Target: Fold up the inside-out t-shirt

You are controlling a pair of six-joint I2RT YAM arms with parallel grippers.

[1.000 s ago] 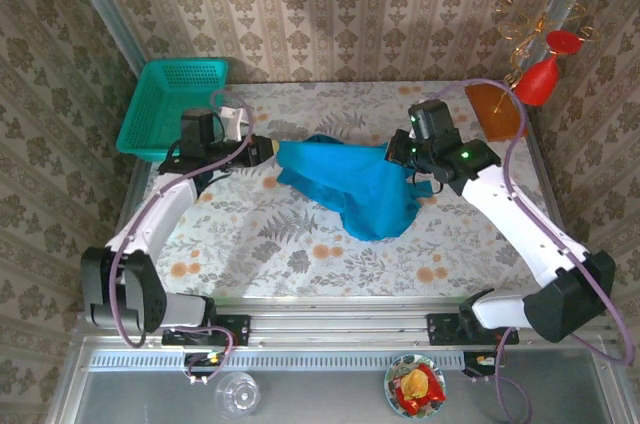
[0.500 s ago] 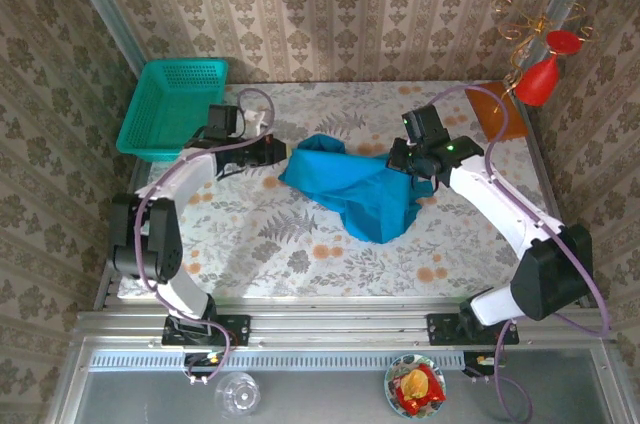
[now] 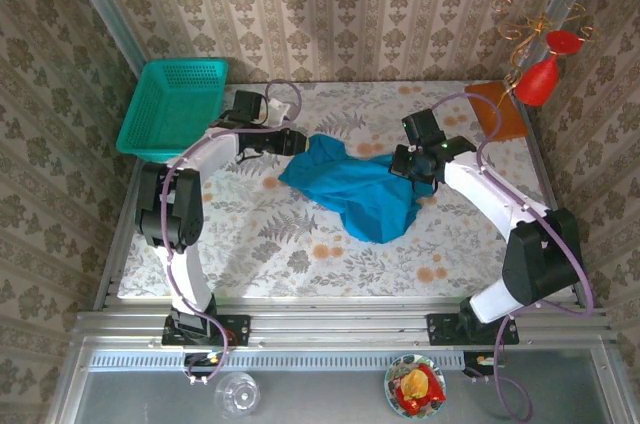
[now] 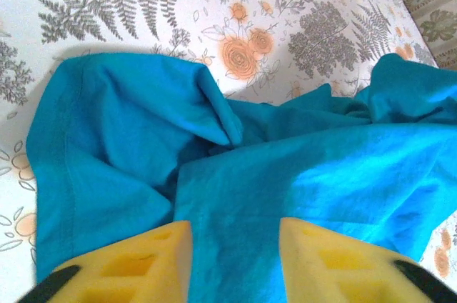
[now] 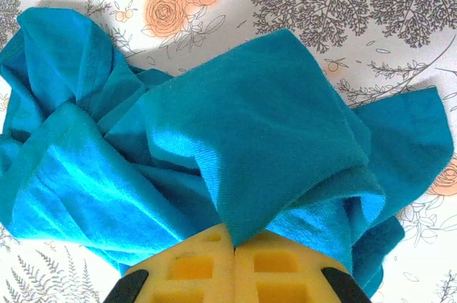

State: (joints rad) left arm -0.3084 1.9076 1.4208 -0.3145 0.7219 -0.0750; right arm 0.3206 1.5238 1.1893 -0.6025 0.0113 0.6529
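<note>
1. Blue-teal knit cloth: the inside-out t-shirt (image 3: 360,194) lies in a crumpled heap at mid-table on the floral-printed table cover (image 3: 250,234), between the two grippers. No panel lies flat and no fold line is laid.
2. Change noted: within the last second the left arm has swung from the near-left side round toward the far side. The left gripper (image 3: 296,142) has moved off the garment's left edge and now sits at its far-left lobe. The right gripper (image 3: 402,162) has come down with little sideways shift, and the outline of the heap is much as it was.
3. Left gripper: its yellow fingers (image 4: 143,267) are spread, with cloth lying under the gap — nothing is held.
4. Right gripper: the fingers are pressed together on a fold of the t-shirt, which rises out of the nip and drapes away to both sides.
5. Assessment: the left arm appears to be repositioning for a second hold. The work looks to be at the spreading stage, and folding proper has not begun.
6. Materials: the fabric is soft and limp, matte with a faint sheen on its ridges, and falls in deep overlapping folds. A stitched hem runs along the lobe nearest the left gripper. The finger pads are yellow with recessed cut-outs. A rigid teal mesh basket (image 3: 175,104) stands at the far-left corner, well apart from the garment.
</note>
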